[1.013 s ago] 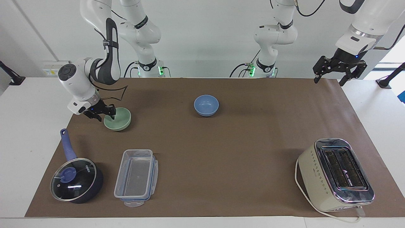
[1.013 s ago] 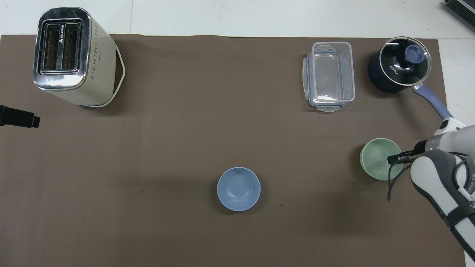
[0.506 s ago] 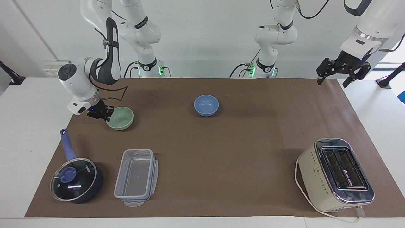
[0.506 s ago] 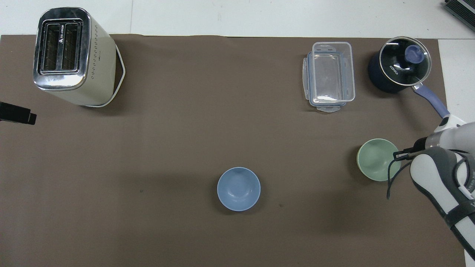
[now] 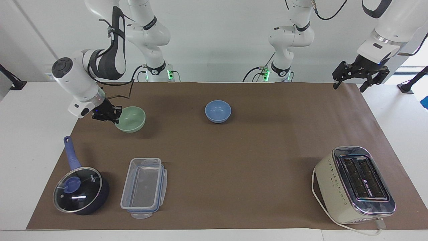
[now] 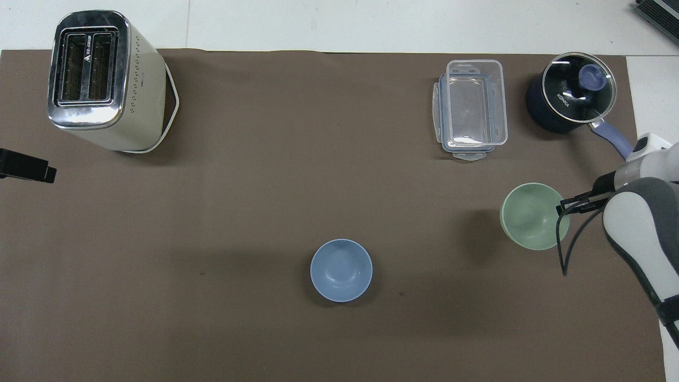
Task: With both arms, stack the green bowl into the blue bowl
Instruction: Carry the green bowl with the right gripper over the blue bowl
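The pale green bowl (image 5: pixel 132 119) hangs tilted a little above the brown mat at the right arm's end of the table, with its shadow under it; it also shows in the overhead view (image 6: pixel 532 216). My right gripper (image 5: pixel 114 116) is shut on its rim, as the overhead view (image 6: pixel 565 205) also shows. The blue bowl (image 5: pixel 218 111) stands upright and empty on the mat mid-table, near the robots (image 6: pixel 341 270). My left gripper (image 5: pixel 359 81) is open and empty, raised over the mat's corner at the left arm's end, and waits there (image 6: pixel 25 171).
A cream toaster (image 5: pixel 354 184) (image 6: pixel 101 79) stands far from the robots at the left arm's end. A clear lidless container (image 5: pixel 144 187) (image 6: pixel 472 109) and a dark blue glass-lidded saucepan (image 5: pixel 80 189) (image 6: pixel 573 98) stand far from the robots at the right arm's end.
My right gripper closed on the green bowl's rim, lifted it off the mat and carried it slightly toward the blue bowl. The left gripper only shifted a little.
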Available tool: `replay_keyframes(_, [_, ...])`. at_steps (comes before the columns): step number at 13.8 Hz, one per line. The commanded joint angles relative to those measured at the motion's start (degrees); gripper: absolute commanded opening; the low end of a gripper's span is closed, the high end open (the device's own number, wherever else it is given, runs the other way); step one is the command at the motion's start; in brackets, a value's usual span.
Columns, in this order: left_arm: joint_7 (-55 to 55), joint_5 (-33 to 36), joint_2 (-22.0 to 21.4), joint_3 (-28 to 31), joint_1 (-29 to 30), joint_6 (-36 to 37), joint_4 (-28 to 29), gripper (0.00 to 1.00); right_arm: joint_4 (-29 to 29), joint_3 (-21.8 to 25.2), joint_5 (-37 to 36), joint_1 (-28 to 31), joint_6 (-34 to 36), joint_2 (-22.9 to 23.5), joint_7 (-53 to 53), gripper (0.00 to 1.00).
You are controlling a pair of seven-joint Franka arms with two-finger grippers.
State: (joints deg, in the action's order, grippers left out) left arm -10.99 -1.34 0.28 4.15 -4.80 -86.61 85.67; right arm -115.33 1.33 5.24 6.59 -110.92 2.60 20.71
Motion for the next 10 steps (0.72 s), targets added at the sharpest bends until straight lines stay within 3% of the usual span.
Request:
replay_keyframes(1, [-0.4,-0.3,-0.8,-0.6,0.9,0.8,0.6,1.0,3.2,-1.1,1.0,-4.8,4.3,-0.9,-8.5,0.0])
replay_keyframes(8, [-0.4,-0.3,-0.8,-0.6,0.9,0.7,0.5,1.0,3.0,-7.8,1.3,-18.5,4.9,-3.1,-34.4,0.0])
replay_keyframes(10, [-0.4,-0.3,-0.8,-0.6,0.9,0.7,0.5,1.0,2.5,-7.8,5.6,-21.9,3.4,-3.1,-37.8,0.0])
